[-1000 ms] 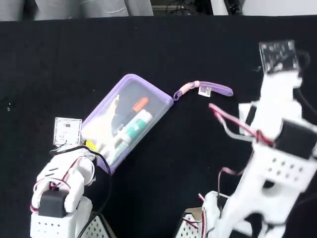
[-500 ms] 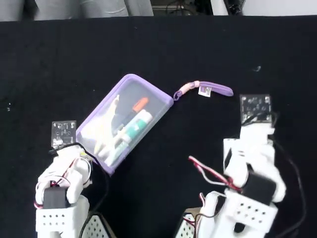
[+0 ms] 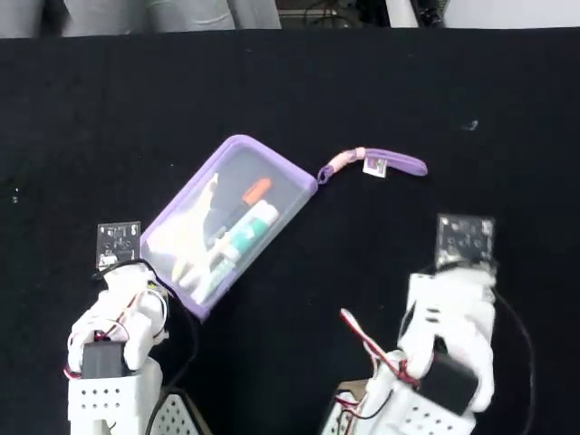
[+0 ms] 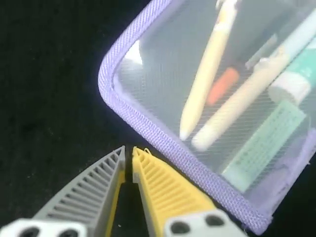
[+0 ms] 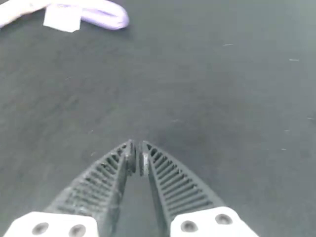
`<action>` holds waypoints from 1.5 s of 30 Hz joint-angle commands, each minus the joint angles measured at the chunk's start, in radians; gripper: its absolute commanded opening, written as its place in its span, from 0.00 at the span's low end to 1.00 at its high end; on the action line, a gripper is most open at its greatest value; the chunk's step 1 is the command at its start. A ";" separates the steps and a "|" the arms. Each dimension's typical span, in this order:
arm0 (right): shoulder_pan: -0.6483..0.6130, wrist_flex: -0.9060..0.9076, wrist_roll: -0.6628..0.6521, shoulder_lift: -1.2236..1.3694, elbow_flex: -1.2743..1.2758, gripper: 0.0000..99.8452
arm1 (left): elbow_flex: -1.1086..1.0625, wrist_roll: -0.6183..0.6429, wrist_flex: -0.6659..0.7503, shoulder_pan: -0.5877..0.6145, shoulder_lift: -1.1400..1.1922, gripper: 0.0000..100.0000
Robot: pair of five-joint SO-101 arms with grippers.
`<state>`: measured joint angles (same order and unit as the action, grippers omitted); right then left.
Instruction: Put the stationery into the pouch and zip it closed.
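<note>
The lilac mesh pouch (image 3: 227, 217) lies slantwise on the counter (image 3: 381, 82), stationery (image 3: 237, 237) inside and seemingly zipped. The left arm looks parked by its base, the right is still moving back toward its own: left end effector (image 4: 129, 149) pinched together, empty, just beside the pouch's corner; right end effector (image 5: 137, 144) likewise, well apart over bare counter.

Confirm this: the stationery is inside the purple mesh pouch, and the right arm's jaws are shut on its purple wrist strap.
The right arm's jaws are shut on nothing; the purple wrist strap lies apart on the black table, as the right wrist view shows. The rest holds.
</note>
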<state>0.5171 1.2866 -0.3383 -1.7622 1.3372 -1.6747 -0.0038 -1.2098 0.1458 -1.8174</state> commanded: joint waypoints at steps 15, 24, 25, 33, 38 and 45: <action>0.114 0.011 0.003 -0.136 0.344 0.01 | -0.025 -0.005 -0.031 0.005 -0.006 0.04; 0.114 0.021 -0.003 -0.137 0.346 0.01 | -0.025 -0.006 -0.031 0.005 -0.006 0.04; 0.114 0.021 -0.003 -0.137 0.346 0.01 | -0.025 -0.006 -0.031 0.005 -0.006 0.04; 0.114 0.021 -0.003 -0.137 0.346 0.01 | -0.025 -0.006 -0.031 0.005 -0.006 0.04; 0.114 0.021 -0.003 -0.137 0.346 0.01 | -0.025 -0.006 -0.031 0.005 -0.006 0.04; 0.114 0.021 -0.003 -0.137 0.346 0.01 | -0.025 -0.006 -0.031 0.005 -0.006 0.04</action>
<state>0.6183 1.3004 -0.3368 -1.8021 1.6840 -1.6763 -0.0038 -1.2375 0.1442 -1.8174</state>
